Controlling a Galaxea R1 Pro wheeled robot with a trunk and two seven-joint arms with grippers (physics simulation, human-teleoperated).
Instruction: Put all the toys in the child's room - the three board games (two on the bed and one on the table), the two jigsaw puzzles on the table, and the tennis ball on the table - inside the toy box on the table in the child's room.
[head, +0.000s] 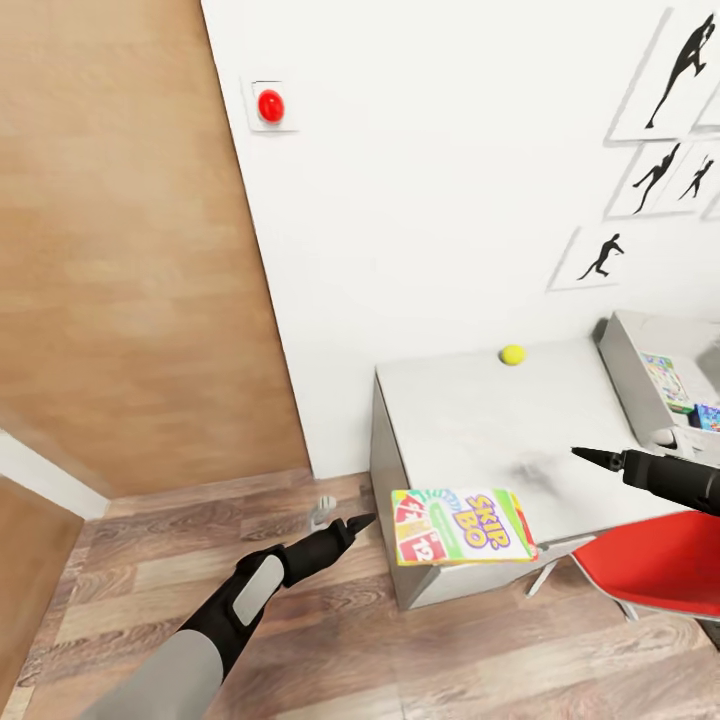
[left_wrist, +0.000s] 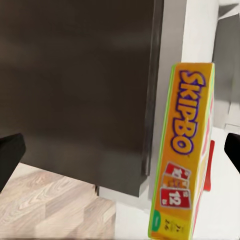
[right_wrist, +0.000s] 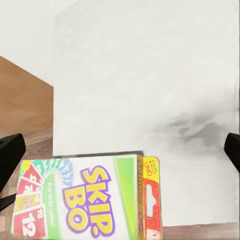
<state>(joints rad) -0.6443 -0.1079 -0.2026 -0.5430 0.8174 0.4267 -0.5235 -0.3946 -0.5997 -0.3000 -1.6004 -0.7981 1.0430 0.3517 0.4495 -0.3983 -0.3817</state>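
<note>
A yellow-green Skip-Bo board game (head: 462, 526) lies flat at the front left corner of the pale grey table (head: 470, 420), overhanging its edge. My left gripper (head: 360, 522) hangs open just left of it, over the floor, facing the box's side (left_wrist: 182, 150). Open above the table's right part is my right gripper (head: 590, 458), looking down on the box (right_wrist: 90, 197). The tennis ball (head: 512, 354) rests at the table's back edge by the wall. The toy box (head: 625, 365), a grey tray, stands at the far right with colourful flat items in it.
A red chair (head: 660, 575) stands at the table's front right, under my right arm. The table's dark side panel (left_wrist: 75, 85) faces my left gripper. A wooden door (head: 130, 250) and wood floor (head: 330, 640) lie to the left. A red button (head: 270, 105) is on the wall.
</note>
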